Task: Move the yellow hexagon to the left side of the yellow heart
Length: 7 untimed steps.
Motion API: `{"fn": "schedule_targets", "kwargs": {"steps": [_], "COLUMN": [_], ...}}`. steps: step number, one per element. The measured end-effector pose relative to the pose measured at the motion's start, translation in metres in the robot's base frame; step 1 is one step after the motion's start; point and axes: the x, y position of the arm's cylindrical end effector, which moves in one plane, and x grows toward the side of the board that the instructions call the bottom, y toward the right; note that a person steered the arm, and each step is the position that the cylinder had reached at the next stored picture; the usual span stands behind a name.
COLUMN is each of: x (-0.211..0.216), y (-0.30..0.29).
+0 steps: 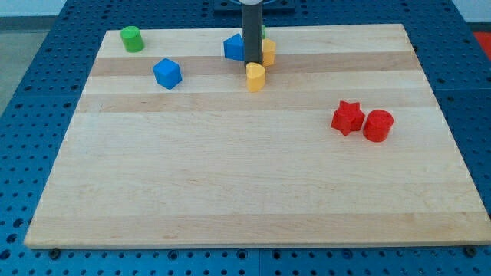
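Observation:
My tip is at the view's top centre, among a small cluster of blocks. A yellow block, which looks like the heart, lies just below the tip and touches it or nearly does. A second yellow block, which looks like the hexagon, sits right of the rod and is partly hidden by it. So this block is up and to the right of the first yellow block. A blue block sits against the rod's left side.
A green block peeks out behind the rod. A blue cube and a green cylinder lie at the upper left. A red star and a red cylinder touch at the right. The wooden board ends at blue perforated table.

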Motion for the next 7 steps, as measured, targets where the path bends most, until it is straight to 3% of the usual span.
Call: {"fn": "schedule_targets", "kwargs": {"steps": [2,3,5,7], "x": [0.027,0.004,-0.052,-0.059], "y": [0.061,0.098,0.094,0.05]}}
